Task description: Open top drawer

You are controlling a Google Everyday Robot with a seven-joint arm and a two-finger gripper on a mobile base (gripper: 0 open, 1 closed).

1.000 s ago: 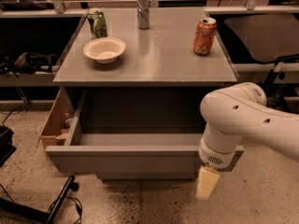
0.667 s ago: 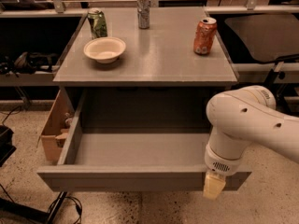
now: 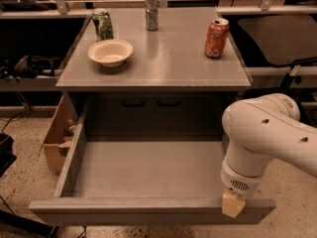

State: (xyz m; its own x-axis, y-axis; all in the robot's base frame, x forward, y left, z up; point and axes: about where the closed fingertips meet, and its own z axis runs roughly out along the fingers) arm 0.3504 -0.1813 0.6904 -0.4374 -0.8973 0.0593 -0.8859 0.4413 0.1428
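The top drawer (image 3: 148, 170) is a wide matte-grey box standing pulled far out from under the grey tabletop (image 3: 163, 58). Its deep grey interior is bare. Its flat front panel (image 3: 124, 210) runs along the bottom of the view. My gripper (image 3: 233, 204) hangs from the white arm (image 3: 267, 133) at the right end of that front panel. A tan finger (image 3: 233, 205) lies against the panel's top edge. The other finger is hidden behind the panel.
On the tabletop stand a green can (image 3: 103, 24), a silver can (image 3: 152, 12), an orange can (image 3: 217, 37) and a white bowl (image 3: 110, 51). A cardboard box (image 3: 57, 133) sits on the floor left of the drawer. Black shelving flanks both sides.
The drawer has slid further out toward the camera. My gripper and arm moved with its front panel, toward the camera.
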